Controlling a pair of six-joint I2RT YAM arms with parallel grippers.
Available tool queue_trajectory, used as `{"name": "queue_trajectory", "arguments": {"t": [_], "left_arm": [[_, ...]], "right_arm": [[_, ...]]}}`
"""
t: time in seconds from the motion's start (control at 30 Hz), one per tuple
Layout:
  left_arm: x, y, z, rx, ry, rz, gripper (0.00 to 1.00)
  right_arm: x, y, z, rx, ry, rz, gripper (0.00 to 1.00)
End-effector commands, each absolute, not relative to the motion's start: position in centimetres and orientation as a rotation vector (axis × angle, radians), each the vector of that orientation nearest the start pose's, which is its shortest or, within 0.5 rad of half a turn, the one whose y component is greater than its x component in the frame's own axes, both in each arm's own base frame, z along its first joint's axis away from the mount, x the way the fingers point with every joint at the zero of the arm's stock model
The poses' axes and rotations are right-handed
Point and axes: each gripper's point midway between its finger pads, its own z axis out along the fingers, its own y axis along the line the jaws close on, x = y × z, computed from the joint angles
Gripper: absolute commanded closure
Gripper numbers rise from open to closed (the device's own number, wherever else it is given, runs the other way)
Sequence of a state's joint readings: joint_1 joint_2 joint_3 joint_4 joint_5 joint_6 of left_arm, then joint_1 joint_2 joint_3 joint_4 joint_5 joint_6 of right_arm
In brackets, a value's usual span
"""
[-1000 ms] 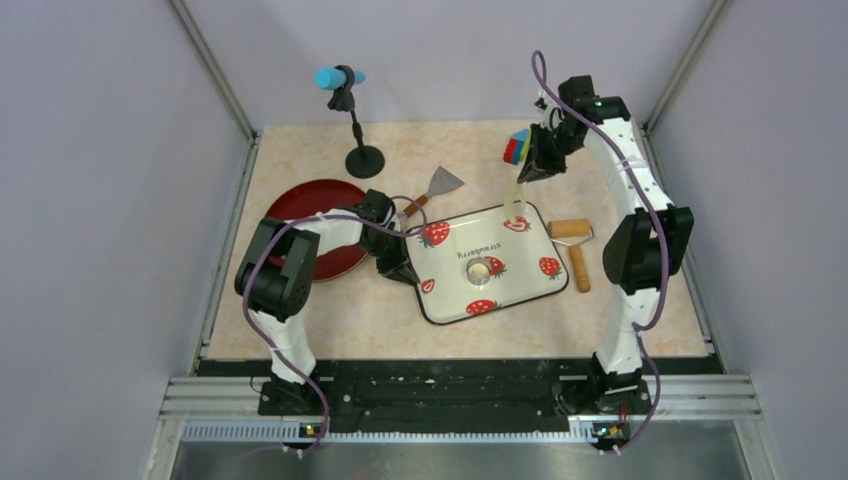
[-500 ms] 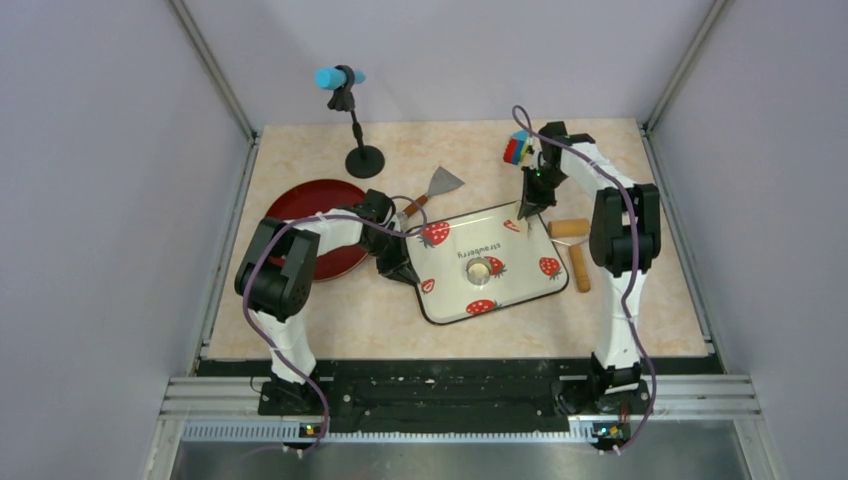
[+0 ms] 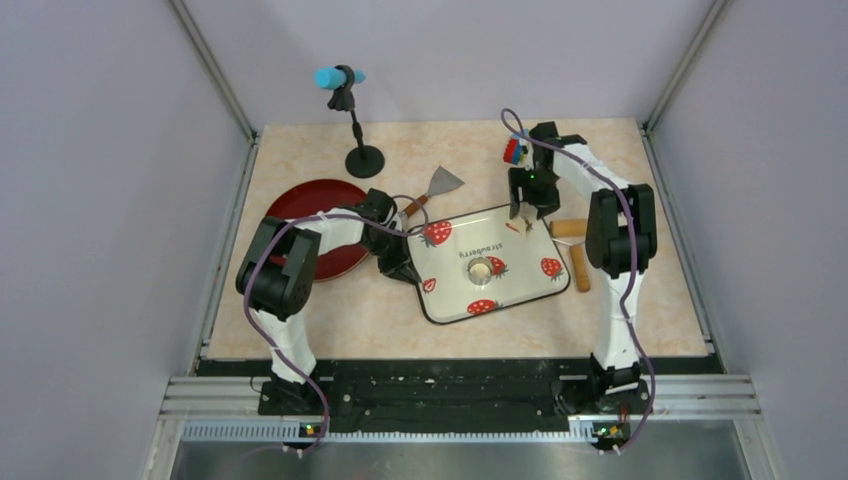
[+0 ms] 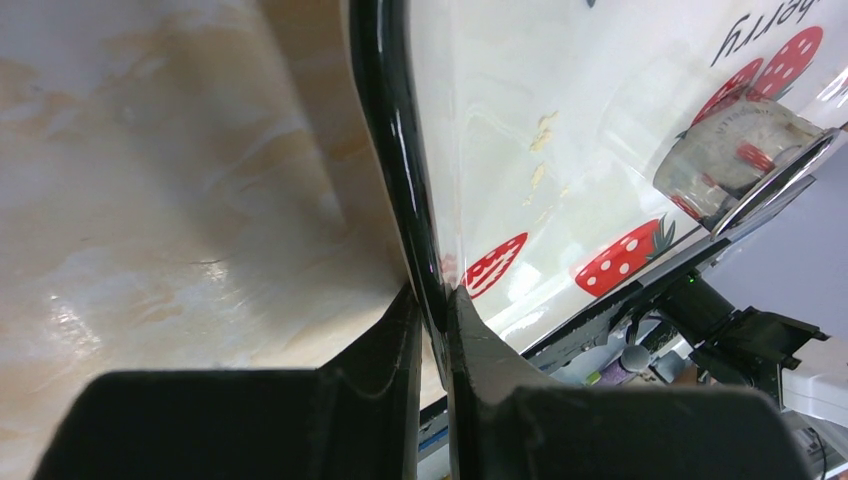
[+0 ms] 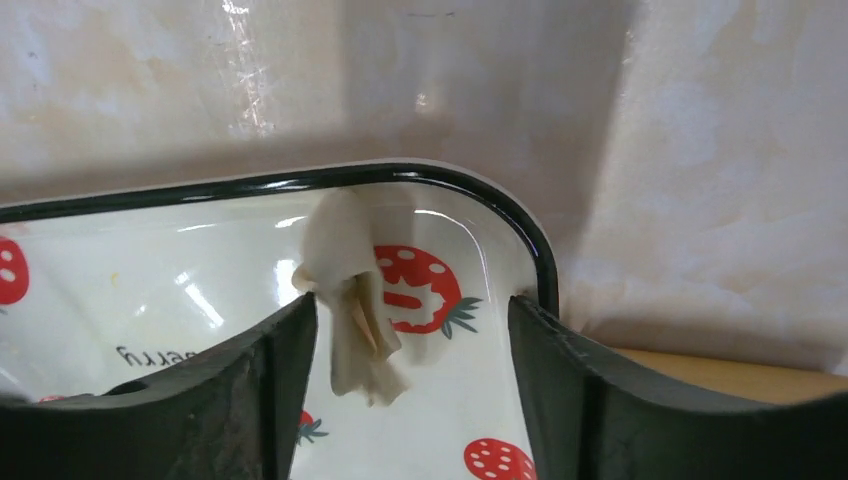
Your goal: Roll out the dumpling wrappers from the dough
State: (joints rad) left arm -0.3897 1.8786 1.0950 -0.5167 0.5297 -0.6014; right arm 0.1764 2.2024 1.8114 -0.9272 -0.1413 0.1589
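Right wrist view shows the crumpled dough strip (image 5: 352, 290) lying lengthwise between the spread fingers of the right gripper (image 5: 412, 318), while the left gripper (image 4: 432, 300) clamps the strawberry tray (image 4: 385, 120) by its rim.

The beige marbled surface (image 3: 340, 310) carries a red plate (image 3: 300, 205) at the left, a black microphone stand (image 3: 365, 160) at the back, a metal scraper (image 3: 443, 183) (handle toward the plate), a strawberry-printed tray (image 3: 445, 280) in the middle, and a wooden rolling pin (image 3: 578, 265) just beside the tray's right edge.
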Motion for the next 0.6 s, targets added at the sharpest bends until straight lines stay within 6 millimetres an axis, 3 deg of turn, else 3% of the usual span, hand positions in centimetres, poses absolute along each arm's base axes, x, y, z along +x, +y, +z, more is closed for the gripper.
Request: {"name": "queue_trajectory", "arguments": {"t": [0.0,0.2,0.4,0.57], "left_arm": [[26.1,-21.4,-1.4,-0.085,3.09,-0.702,1.0],[26.2,-21.4,-1.4,-0.072,3.089,-0.697,1.0],[26.0,-21.2,-1.5,-0.06,3.093,-0.689,1.0],[26.1,-21.3,-1.5,-0.045,3.089,-0.694,1.0]], "right_arm": [[44.8,8.9,6.6,-0.061,2.801,0.084,0.26],[45.7,8.6,11.3,-0.027,2.683,0.072,0.11],[46.1,8.7,16.5,0.009,2.564,0.105,0.07],[46.0,9.5,19.3,0.003,2.509,0.216,0.06]]}}
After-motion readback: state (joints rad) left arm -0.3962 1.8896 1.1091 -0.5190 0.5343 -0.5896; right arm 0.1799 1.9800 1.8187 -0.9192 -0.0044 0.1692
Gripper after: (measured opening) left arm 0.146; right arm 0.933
